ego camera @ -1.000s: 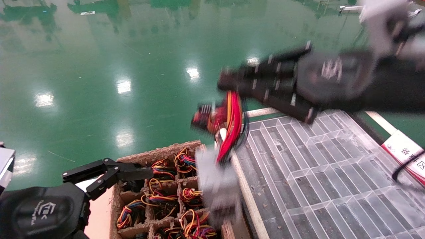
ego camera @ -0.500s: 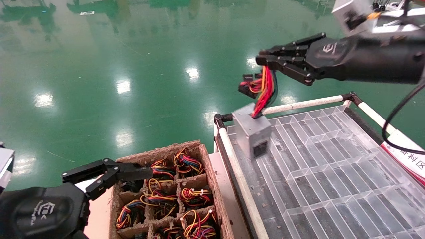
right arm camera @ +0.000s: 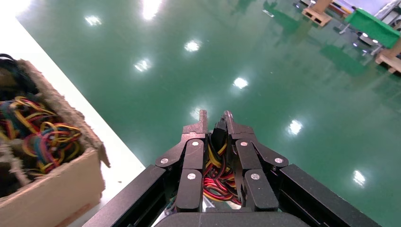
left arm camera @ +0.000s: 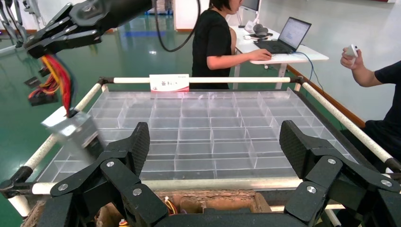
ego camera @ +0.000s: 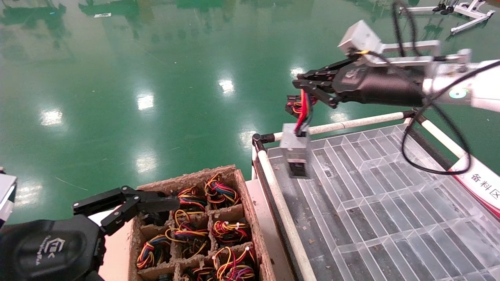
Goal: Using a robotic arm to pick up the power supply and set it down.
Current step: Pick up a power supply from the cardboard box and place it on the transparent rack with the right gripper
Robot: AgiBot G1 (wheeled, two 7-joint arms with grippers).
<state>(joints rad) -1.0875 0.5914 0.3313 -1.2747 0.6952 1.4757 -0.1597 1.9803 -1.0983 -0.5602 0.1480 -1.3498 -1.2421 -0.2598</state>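
Right gripper (ego camera: 302,84) dangles power supply (ego camera: 295,149) by its wires over tray (ego camera: 390,203)

The power supply (ego camera: 295,149) is dull silver metal, its plastic-sheathed wire bundle (ego camera: 303,110) pinched in the right gripper (ego camera: 302,84) of matt black plastic (arm shell glossy white). Below it, the divided tray (ego camera: 390,203) is clear, scuffed plastic. The partitioned box (ego camera: 195,226) beside looks like rough brown pulp card. The green floor (ego camera: 117,78) gleams.
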